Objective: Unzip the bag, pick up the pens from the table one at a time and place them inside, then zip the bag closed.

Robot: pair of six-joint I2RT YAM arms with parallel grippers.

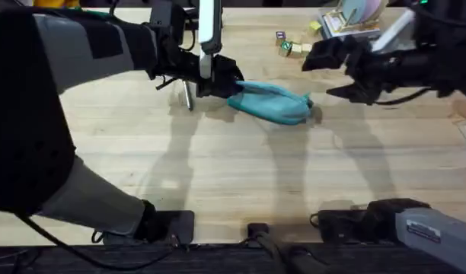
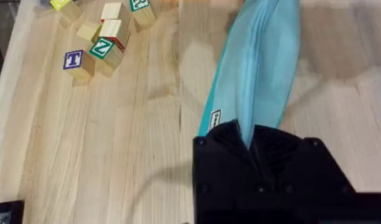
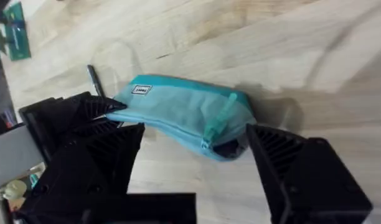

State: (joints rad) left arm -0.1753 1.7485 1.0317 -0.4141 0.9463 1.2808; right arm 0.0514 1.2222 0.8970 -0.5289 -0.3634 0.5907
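The left gripper (image 1: 227, 82) was clamped on one end of the bag (image 1: 272, 103) lying on the bench (image 1: 218, 167); the right gripper (image 3: 190, 165) hung wide open above it, pen (image 1: 187, 97) beside the left gripper

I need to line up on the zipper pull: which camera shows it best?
Right wrist view: the zipper pull lies in plain sight on the bag, a small opening beside it. The left wrist view shows the bag's other end pinched in the left gripper. Overhead shows the whole bag, the pull indistinct.
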